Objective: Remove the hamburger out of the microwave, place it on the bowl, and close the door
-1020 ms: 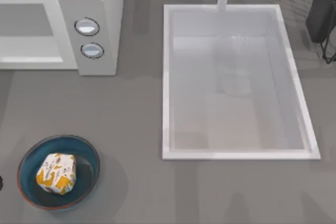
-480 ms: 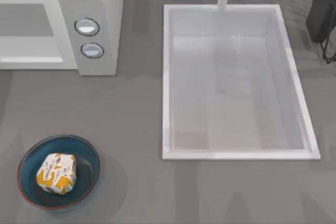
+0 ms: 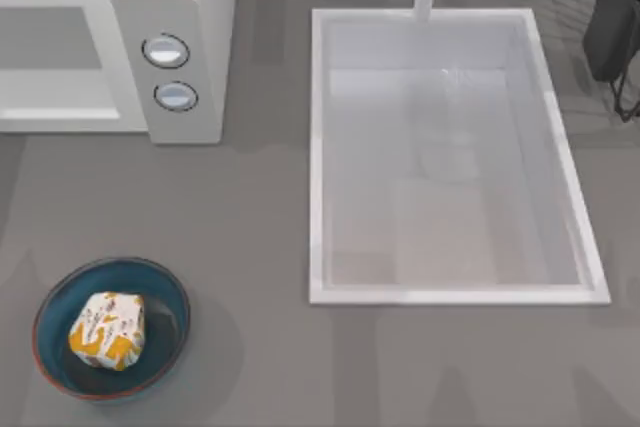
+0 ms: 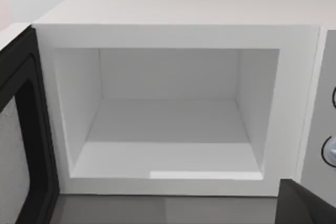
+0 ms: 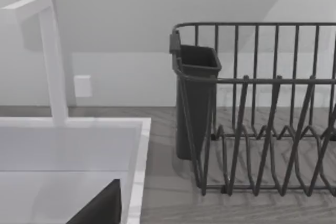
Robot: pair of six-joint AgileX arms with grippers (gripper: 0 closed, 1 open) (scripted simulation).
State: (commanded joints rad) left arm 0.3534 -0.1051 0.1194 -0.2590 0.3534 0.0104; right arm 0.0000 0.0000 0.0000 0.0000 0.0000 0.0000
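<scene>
Currently the hamburger (image 3: pixel 107 330) is resting in the bowl (image 3: pixel 165 282) at the near left; it looks light and soft. The microwave (image 4: pixel 173 19) cavity is standing empty, its door (image 4: pixel 21 129) open: rigid, best pushed on its outer face. Neither arm's finger state can be told

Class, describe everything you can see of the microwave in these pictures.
The microwave is a large, boxy white appliance at the table's far left. Its front panel carries two round silver-rimmed knobs. In the left wrist view its cavity is plain, pale and holds nothing. The door, dark-framed on the inside with a grey window, stands swung open at the cavity's side.
</scene>
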